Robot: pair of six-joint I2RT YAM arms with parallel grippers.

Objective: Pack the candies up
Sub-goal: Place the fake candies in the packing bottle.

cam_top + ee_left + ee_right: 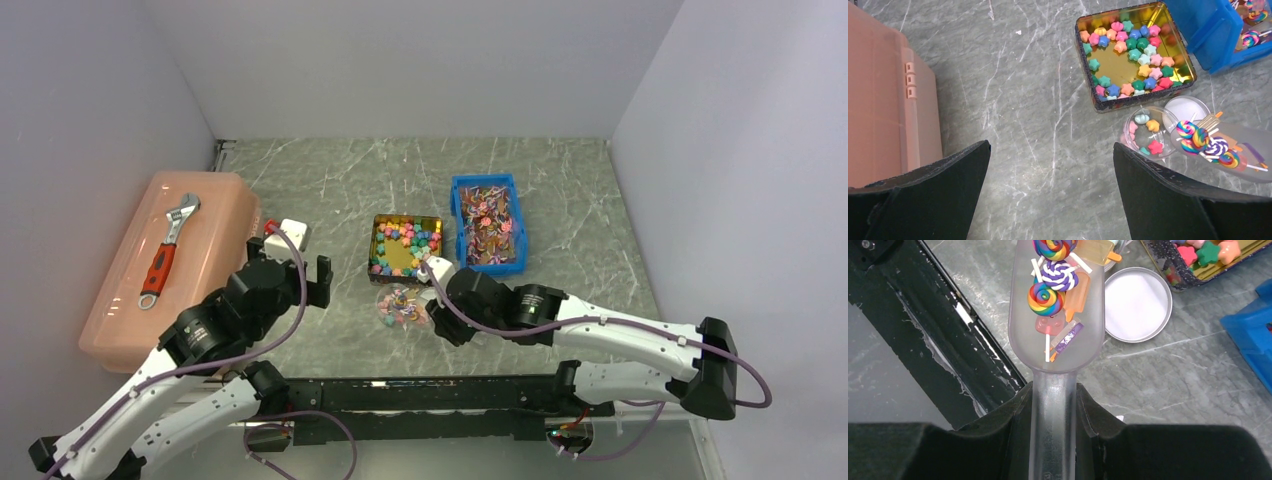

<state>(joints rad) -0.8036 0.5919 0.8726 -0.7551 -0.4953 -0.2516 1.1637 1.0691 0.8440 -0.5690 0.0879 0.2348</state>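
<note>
1. At the left tool (1052,150): jaws wide apart, nothing between, above the grey surface (1023,100).
2. At the right tool (1053,396): clamped on the handle of a clear scoop (1083,347).
3. In the scoop: several swirl lollipops (1044,297).
4. In the gold tin (1120,67): most star-shaped candies (1135,44).
5. In the round clear cup (1163,135) just beside the tin: a few more.

Left fingers (933,200) wide apart above bench (1023,100). Star candies (1134,44) in gold tin (1118,70); clear scoop (1248,145) with swirl lollipops (1198,140) beside small cup (1126,137).
</note>
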